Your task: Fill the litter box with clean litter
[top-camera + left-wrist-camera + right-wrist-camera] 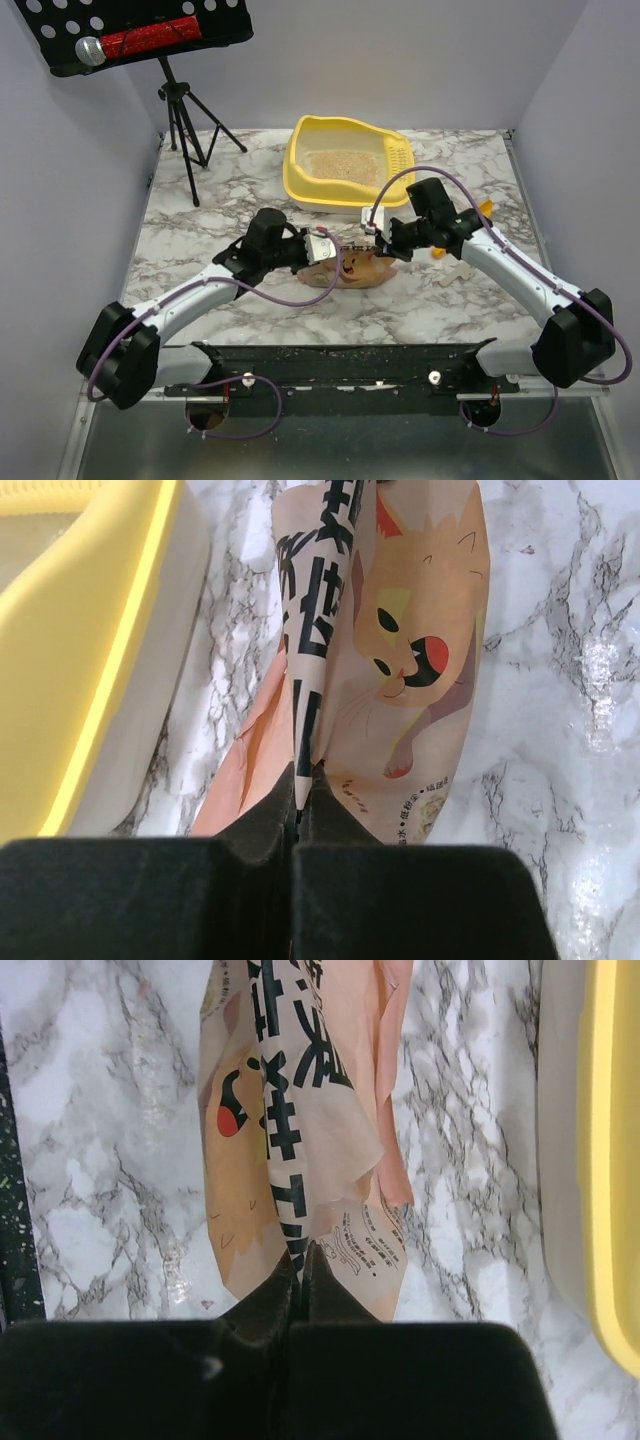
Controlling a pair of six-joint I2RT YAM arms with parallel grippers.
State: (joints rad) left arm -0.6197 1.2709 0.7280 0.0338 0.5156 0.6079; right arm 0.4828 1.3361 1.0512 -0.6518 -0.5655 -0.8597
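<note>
Top view had the bag [350, 268] strung between the two arms, low over the table [200, 240] and just in front of the box [300, 185]. There was some litter [340, 165] in the box. Both the left gripper [318, 248] and the right gripper [378, 232] were pinched tight on an end of the bag. My guess: lift both ends level, get it over the rim, then tip one side slowly so nothing spills. Couldn't tell which end was open.
</note>
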